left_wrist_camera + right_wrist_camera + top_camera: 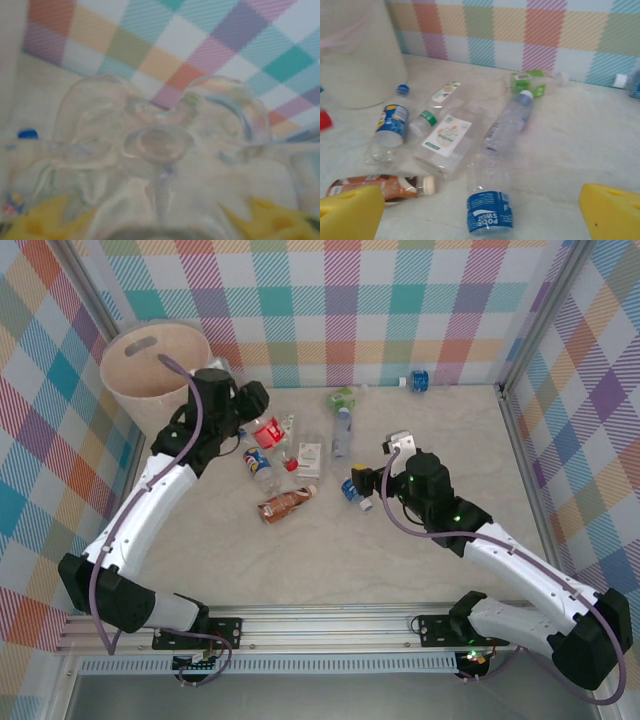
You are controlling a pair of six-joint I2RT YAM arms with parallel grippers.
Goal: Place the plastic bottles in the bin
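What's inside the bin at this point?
Looking down from the top camera, the bin shows bare beige inner wall and an oval handle hole. The left arm, holding a clear bottle, overlaps its right edge, and its floor cannot be made out.

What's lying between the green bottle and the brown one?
A white-label bottle lies between the green bottle and the brown bottle, in the right wrist view.
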